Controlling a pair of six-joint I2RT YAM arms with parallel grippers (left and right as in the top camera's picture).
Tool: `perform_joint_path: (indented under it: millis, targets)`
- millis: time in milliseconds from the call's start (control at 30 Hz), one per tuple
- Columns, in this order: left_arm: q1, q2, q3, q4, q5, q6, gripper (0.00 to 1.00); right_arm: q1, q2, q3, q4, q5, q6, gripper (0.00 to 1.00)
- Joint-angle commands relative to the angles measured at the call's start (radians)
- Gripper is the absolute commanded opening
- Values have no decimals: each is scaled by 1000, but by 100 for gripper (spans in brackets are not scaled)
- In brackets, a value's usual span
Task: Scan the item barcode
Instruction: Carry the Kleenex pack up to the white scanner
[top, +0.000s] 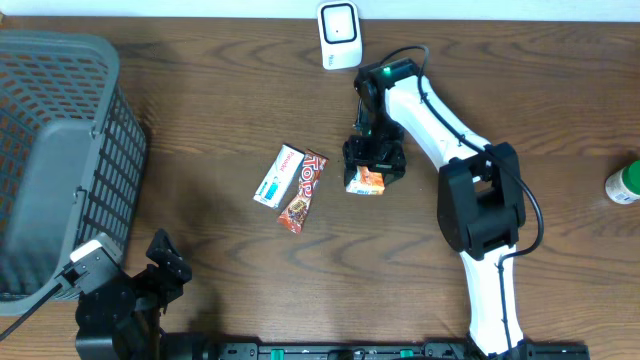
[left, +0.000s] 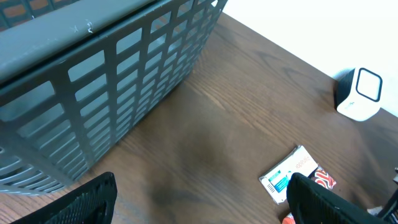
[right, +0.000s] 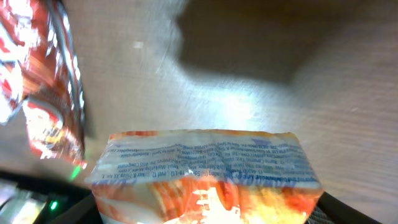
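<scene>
right arm (top: 430, 120): jaws astride orange packet (top: 366, 182) mid-table, cannot tell if pinching | left arm (top: 120, 300): jaws spread wide, front-left corner by basket (top: 60, 150)

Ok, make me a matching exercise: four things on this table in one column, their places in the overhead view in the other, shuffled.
Things:
1. basket
2. scanner
3. bottle
4. orange packet

Places:
A. right edge
B. left side
C. just right of the candy bar
D. top edge, middle

Pairs: 1-B, 2-D, 3-A, 4-C
</scene>
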Motion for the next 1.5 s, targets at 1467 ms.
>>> perform_joint_path:
  millis: [1467]
  targets:
    - [5, -5, 5, -3, -5, -12, 88, -101, 23, 259, 570, 124, 20, 68]
